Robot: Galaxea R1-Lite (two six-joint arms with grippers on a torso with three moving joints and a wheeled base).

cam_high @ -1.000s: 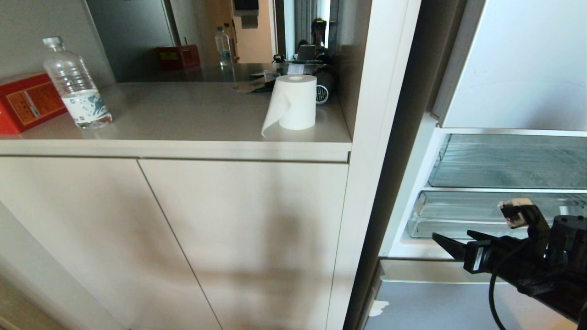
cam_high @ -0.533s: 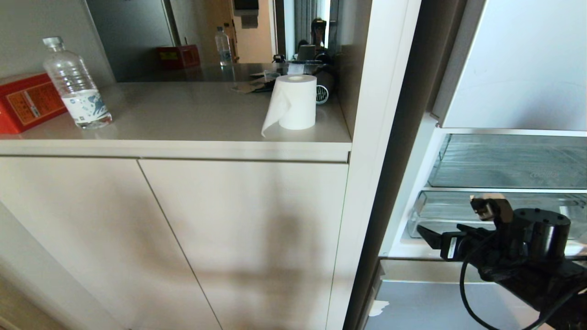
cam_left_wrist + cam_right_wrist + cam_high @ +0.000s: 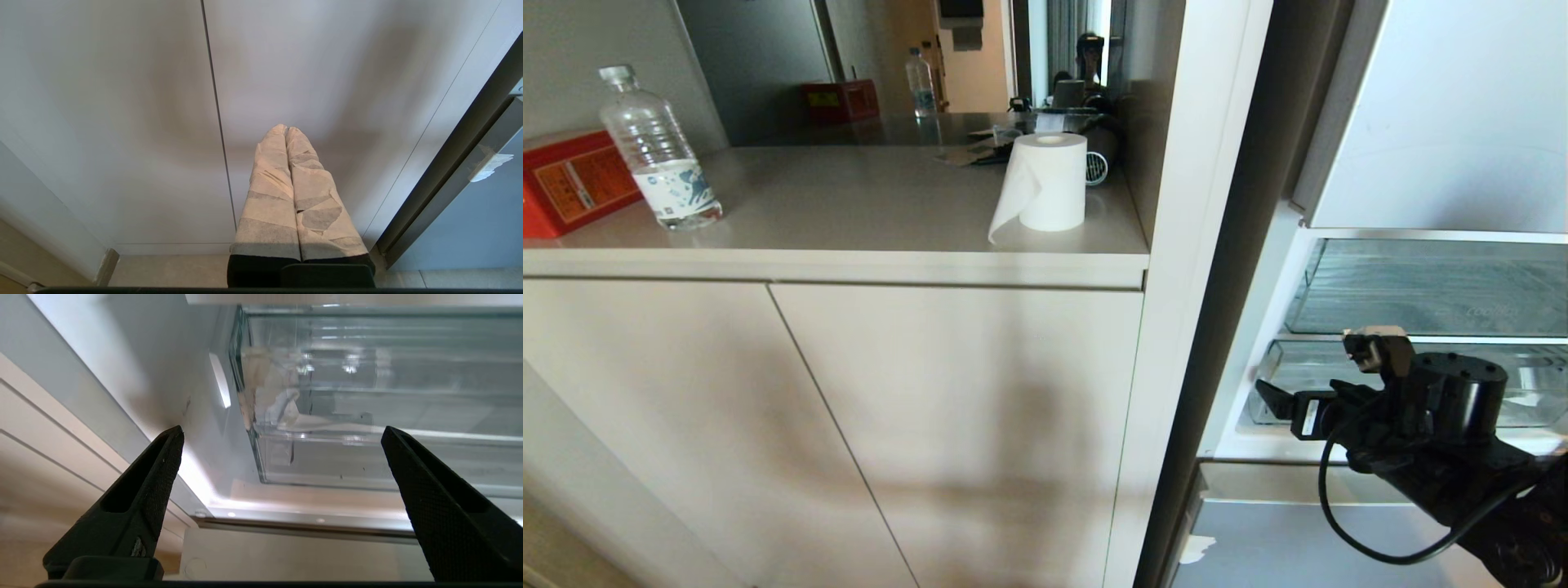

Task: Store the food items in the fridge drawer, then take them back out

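No food items show in any view. The fridge drawer [image 3: 1307, 371], shallow clear plastic with a thick front lip, sits closed in the open fridge at the right. My right gripper [image 3: 1294, 398] hovers just in front of its left end, open and holding nothing. In the right wrist view the black fingers [image 3: 155, 473] stand wide apart around the drawer's front corner [image 3: 347, 457], with my right gripper [image 3: 282, 430] short of the lip. My left gripper [image 3: 286, 129], its fingers wrapped in pale tape, is shut and empty, parked low facing the cabinet doors.
A deeper clear compartment [image 3: 1429, 286] lies above the drawer. The white fridge side panel [image 3: 1184, 245] stands left of the gripper. On the counter [image 3: 866, 212] are a paper roll [image 3: 1045, 181], a water bottle [image 3: 658, 151] and a red box [image 3: 572, 181]. Cabinet doors [image 3: 947, 425] are below.
My right arm has swung left and slightly up, bringing the open gripper closer to the drawer's left front corner. The left arm has stayed still.
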